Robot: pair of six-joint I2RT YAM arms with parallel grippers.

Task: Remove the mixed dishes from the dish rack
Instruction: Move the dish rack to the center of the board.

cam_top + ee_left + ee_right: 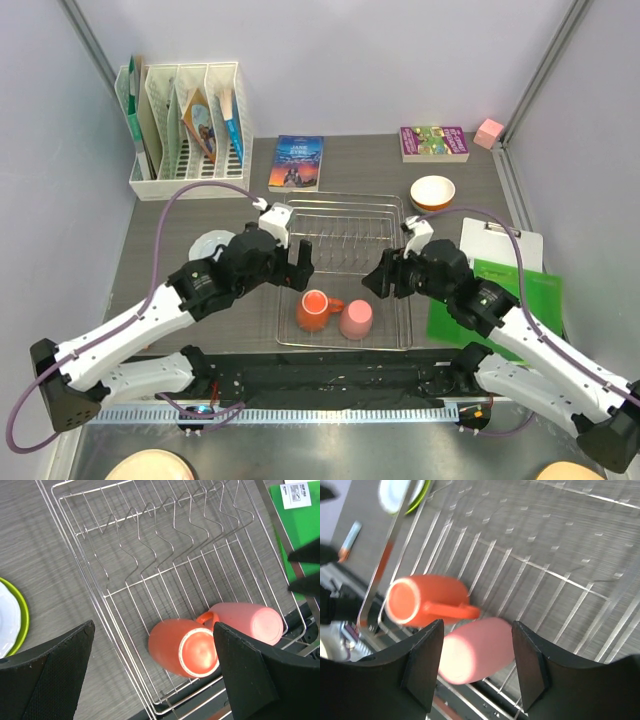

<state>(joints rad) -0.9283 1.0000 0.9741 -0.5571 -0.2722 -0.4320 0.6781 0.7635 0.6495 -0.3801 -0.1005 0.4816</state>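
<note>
The dish rack (345,238) stands in the middle of the top view and is almost unloaded. Only the orange handled mug (314,310) and the pink cup (356,319) stand in it, at its lower edge, touching each other.

I judge the step in hand is the reach for these two. Next, each arm must come down and close on one of them.

The left gripper (154,630) hangs above the mug with its fingers (60,675) fully wide, holding nothing. The right gripper (477,625) hangs above the cup with its fingers (530,665) about half open and also empty.

Orange mug (313,310), pink cup (356,319) in rack (340,250)
</note>
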